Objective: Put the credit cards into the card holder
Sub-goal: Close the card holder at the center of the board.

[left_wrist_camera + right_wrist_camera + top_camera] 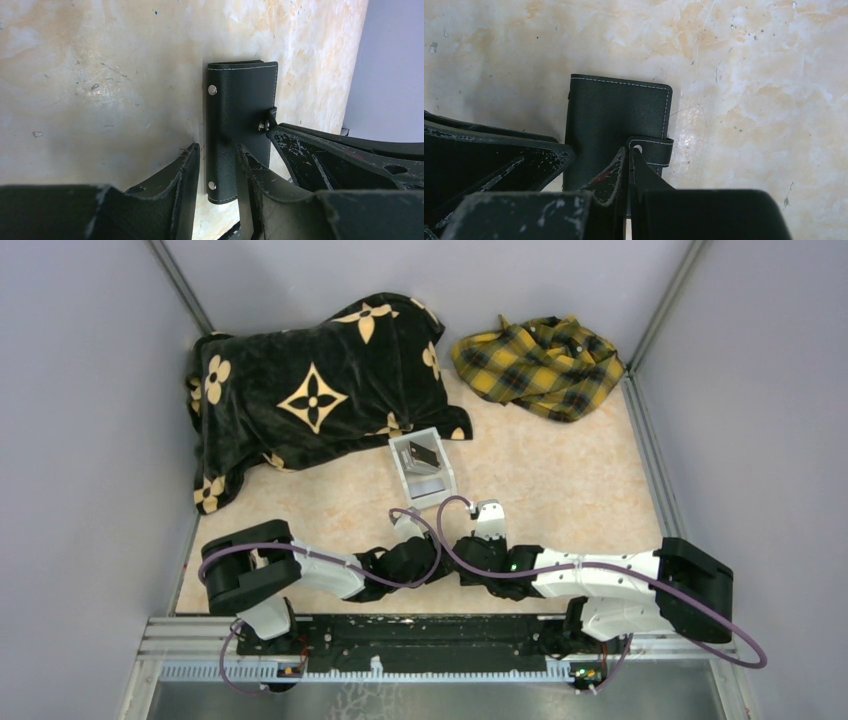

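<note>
Beige marbled tabletop [560, 480], scuffed; plain grey-lilac walls [90, 390] on three sides; even light.

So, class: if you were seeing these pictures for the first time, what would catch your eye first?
Probably the black blanket with gold flowers at the back left, with the yellow plaid cloth crumpled to its right. Then the two arms meeting at the near middle, where the left gripper straddles a black card holder and the shut right gripper pinches its strap.
</note>
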### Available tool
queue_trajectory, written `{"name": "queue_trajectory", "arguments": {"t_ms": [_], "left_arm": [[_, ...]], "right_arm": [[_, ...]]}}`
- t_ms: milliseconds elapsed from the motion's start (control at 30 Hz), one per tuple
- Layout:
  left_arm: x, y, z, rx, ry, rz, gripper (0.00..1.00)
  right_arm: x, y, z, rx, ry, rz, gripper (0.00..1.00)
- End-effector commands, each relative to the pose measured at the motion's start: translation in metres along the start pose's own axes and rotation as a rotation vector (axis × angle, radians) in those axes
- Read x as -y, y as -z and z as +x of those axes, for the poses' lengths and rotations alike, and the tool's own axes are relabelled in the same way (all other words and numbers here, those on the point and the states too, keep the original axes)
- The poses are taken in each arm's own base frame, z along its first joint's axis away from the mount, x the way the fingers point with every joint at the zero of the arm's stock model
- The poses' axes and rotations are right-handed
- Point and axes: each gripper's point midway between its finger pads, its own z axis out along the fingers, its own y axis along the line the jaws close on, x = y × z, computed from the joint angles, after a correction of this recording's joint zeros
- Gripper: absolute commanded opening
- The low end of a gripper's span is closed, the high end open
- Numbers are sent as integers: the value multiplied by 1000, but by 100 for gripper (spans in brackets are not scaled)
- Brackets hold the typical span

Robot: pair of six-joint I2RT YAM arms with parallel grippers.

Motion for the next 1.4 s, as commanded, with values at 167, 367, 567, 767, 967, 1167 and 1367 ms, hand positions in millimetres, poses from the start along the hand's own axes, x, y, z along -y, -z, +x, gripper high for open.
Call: {"name": "queue_trajectory", "arguments": {"t_ms": [167,367,567,767,967,1167,1367], "left_arm": [[-43,-1,14,-52,-56,-134,40],[-44,-2,14,-55,-55,-135,40],[-44,-2,16,-62,-55,-134,40],[-44,-2,16,-61,-54,-132,40],[-43,-3,16,-63,-55,-129,40],[-42,-4,17,-66,-60,-128,39],[-43,-4,17,-68,-62,-130,39]], "right_arm": [[-3,4,-1,-5,-34,-25,0],[-3,4,2,-10,-33,-28,0],[-5,3,3,-14,-28,-30,0],[-7,2,5,-22,-22,-34,0],[-8,1,8,-32,-16,-36,0],[-8,2,8,-35,-10,-34,0],[-7,2,8,-38,-5,-30,0]]}}
